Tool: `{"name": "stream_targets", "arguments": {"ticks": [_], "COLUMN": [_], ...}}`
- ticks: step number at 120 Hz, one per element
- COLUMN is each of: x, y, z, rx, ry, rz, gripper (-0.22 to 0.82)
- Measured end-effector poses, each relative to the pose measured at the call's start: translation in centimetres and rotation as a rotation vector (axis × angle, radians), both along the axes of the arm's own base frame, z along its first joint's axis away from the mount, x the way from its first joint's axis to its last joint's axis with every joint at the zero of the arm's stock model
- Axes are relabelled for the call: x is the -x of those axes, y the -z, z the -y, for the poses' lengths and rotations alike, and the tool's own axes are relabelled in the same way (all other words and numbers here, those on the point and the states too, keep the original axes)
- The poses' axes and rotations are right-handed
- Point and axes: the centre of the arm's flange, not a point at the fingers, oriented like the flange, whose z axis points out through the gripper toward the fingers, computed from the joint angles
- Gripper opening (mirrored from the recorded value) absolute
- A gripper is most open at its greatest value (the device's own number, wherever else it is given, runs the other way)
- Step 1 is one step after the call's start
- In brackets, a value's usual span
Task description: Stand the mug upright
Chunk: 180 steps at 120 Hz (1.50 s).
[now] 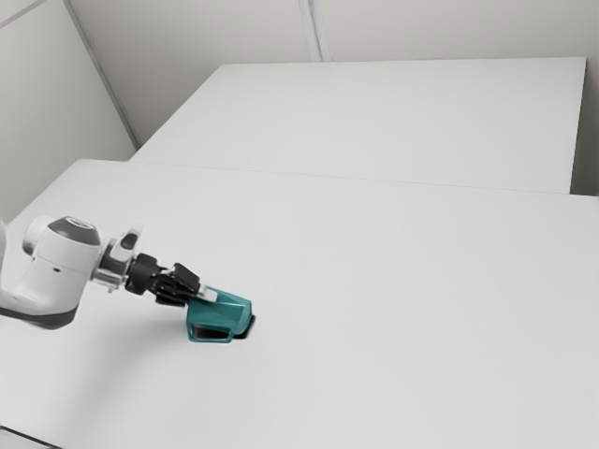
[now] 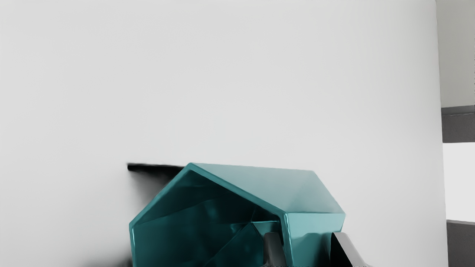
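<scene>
The black gripper (image 1: 198, 292) reaches down to the teal mug (image 1: 221, 312) from the exterior view's left. The angular mug lies tipped over, its looped handle (image 1: 208, 339) toward that view's lower edge. In the wrist view the mug (image 2: 315, 193) shows its dark opening facing the hand. My gripper (image 2: 308, 249) is open around the mug's side wall, one finger inside the opening and the other along the outer face. Part of the inner finger is hidden by the wall.
The white table (image 1: 402, 318) surrounds the mug. Beyond it, toward the exterior view's top, stands another white surface (image 1: 384, 122) against pale walls. A dark shadow (image 2: 156, 169) lies beside the mug.
</scene>
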Motion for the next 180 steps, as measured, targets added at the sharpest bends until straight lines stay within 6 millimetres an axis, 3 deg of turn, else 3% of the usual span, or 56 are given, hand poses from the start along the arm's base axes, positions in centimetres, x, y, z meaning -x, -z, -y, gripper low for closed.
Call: {"name": "stream_targets", "arguments": {"ticks": [36,65,94,113,125,153,180], "x": [-0.4,-1.4,-2.5,-4.8,-5.4,-6.7,-8.5], "y": [-1.8,-4.9,-7.5,-10.4,-10.4,-10.6,-9.6], "z": [0.6,4.3,5.0,7.6,8.6,8.4,9.5], "rx": [-0.002,-0.033,-0.272,-0.479,-0.607,-0.824,-0.895], "ry": [0.019,0.098,0.231,0.339,0.381,0.364,0.316], "rz": [0.048,0.107,0.072,0.08,0.057,0.019,-0.025], "gripper": [-0.15,-0.15,-0.15,-0.15,-0.16,-0.16,-0.16]}}
